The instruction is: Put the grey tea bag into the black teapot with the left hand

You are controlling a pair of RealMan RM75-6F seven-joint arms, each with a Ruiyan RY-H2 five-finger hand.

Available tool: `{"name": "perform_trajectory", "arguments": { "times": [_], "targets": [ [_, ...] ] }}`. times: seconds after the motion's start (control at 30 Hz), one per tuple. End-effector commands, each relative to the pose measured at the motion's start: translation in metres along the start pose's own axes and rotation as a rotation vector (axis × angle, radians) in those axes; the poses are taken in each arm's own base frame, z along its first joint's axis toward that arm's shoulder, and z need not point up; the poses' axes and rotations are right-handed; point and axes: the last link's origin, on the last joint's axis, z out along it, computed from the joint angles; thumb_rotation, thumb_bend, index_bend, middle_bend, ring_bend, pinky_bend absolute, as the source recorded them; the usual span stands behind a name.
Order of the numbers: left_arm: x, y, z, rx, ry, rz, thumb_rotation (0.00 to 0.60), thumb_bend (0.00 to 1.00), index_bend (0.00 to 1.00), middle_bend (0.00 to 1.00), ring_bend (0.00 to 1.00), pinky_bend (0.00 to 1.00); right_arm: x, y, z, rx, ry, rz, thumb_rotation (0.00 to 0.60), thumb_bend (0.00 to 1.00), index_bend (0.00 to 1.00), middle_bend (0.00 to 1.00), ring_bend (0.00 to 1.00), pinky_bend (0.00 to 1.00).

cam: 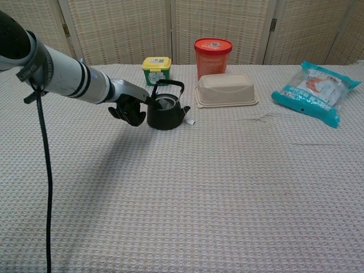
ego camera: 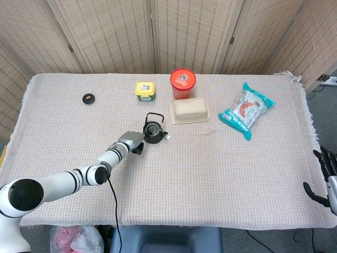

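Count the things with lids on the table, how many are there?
3: the yellow-lidded jar at the back, the red-lidded tub to its right, and the beige lidded box just in front of the tub. The black teapot is uncovered.

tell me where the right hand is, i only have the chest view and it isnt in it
Observer: The head view shows the right hand low, off the table's right edge near the front corner. Its fingers are apart and it holds nothing.
Operator: ok, anything at the far left back that my view hides
Observer: Yes, a small black disc lies flat on the cloth there, well apart from the black teapot. I cannot tell if it is the lid.
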Motion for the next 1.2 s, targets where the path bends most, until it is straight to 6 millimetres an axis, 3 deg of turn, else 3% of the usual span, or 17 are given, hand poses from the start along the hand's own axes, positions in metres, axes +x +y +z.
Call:
{"name": "perform_trajectory", "arguments": {
  "times": [0.03, 0.4, 0.5, 0.67, 0.83, 0.9, 1.0, 1.1, 1.2],
  "targets": [
    [0.000, 0.002, 0.000, -0.011, 0.001, -0.003, 0.600, 0.90, 0.00, 1.00, 1.00, 1.00, 0.000, 0.000, 0.000, -0.001, 0.000, 0.000, 0.600, 0.26, 0.00, 0.00, 0.00, 0.00],
    [0.027, 0.027, -0.033, -0.084, 0.117, 0.014, 0.600, 0.90, 0.00, 1.00, 1.00, 1.00, 0.002, -0.001, -0.005, 0.026, 0.005, 0.006, 0.600, 0.26, 0.00, 0.00, 0.00, 0.00],
    [0.037, 0.033, -0.054, -0.108, 0.164, 0.012, 0.600, 0.90, 0.00, 1.00, 1.00, 1.00, 0.003, -0.002, -0.008, 0.037, 0.007, 0.008, 0.600, 0.26, 0.00, 0.00, 0.00, 0.00],
    [0.045, 0.024, -0.116, -0.156, 0.283, 0.012, 0.600, 0.86, 0.00, 0.96, 0.94, 1.00, 0.004, -0.003, -0.012, 0.059, 0.005, 0.013, 0.600, 0.26, 0.00, 0.00, 0.00, 0.00],
    [0.030, -0.019, -0.189, -0.182, 0.454, -0.086, 0.600, 0.69, 0.00, 0.84, 0.83, 1.00, 0.003, -0.004, -0.015, 0.080, -0.004, 0.014, 0.600, 0.26, 0.00, 0.00, 0.00, 0.00],
    [0.011, -0.047, -0.221, -0.172, 0.508, -0.130, 0.600, 0.55, 0.00, 0.74, 0.73, 0.95, 0.002, -0.005, -0.016, 0.087, -0.009, 0.013, 0.600, 0.26, 0.00, 0.00, 0.00, 0.00],
    [-0.027, -0.094, -0.264, -0.130, 0.564, -0.152, 0.600, 0.36, 0.00, 0.42, 0.42, 0.75, 0.000, -0.006, -0.016, 0.093, -0.020, 0.006, 0.600, 0.26, 0.00, 0.00, 0.00, 0.00],
    [-0.072, -0.141, -0.303, 0.001, 0.628, -0.101, 0.600, 0.28, 0.00, 0.12, 0.15, 0.51, -0.004, -0.009, -0.015, 0.100, -0.038, -0.004, 0.600, 0.26, 0.00, 0.00, 0.00, 0.00],
    [-0.122, -0.174, -0.329, 0.229, 0.728, -0.006, 0.600, 0.25, 0.00, 0.00, 0.03, 0.39, -0.009, -0.010, -0.011, 0.097, -0.067, -0.020, 0.600, 0.26, 0.00, 0.00, 0.00, 0.00]
  ]
}}
